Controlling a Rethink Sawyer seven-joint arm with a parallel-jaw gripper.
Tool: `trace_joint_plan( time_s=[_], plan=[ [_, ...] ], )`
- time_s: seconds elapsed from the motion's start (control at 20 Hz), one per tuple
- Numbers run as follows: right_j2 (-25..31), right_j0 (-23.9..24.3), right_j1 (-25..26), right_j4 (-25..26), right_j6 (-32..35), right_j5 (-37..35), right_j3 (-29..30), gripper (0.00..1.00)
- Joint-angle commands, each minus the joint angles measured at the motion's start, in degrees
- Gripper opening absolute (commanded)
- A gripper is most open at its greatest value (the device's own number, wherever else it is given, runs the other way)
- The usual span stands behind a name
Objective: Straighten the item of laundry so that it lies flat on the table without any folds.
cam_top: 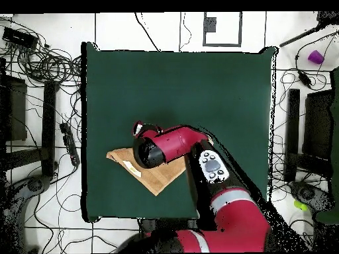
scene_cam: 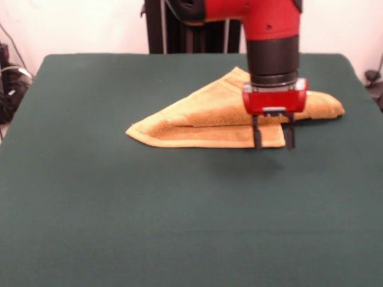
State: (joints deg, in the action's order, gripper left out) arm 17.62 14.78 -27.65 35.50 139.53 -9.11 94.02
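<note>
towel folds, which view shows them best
The front view: the towel lies doubled into a wedge, its top layer's edge clear above the bottom one. Overhead, the arm hides most of it; only two corners show.

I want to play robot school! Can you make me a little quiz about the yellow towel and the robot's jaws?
1. True or false: the towel lies flat with no folds.
2. The gripper has its jaws: A) open, B) shut on the towel, C) out of sight.
3. What colour is the table?

Key: 1 false, it is folded over into a triangle shape. 2 A, both jaws hang apart at the towel's front edge. 3 dark green.
</note>
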Motion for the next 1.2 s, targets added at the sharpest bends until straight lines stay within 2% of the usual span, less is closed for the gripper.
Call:
trace_joint_plan(
  time_s=[0.05,0.6,0.85,1.2],
  plan=[
    [-0.7,-5.5,3.0,1.7,2.9,6.7,-1.8,1.00],
    [-0.2,-3.7,-1.0,2.1,1.0,9.3,4.7,1.00],
    [0.4,-1.6,-1.2,4.5,-0.3,11.7,7.1,1.00],
    [-1.4,-2.8,-1.6,6.0,1.0,14.3,8.9,1.00]
  ],
)
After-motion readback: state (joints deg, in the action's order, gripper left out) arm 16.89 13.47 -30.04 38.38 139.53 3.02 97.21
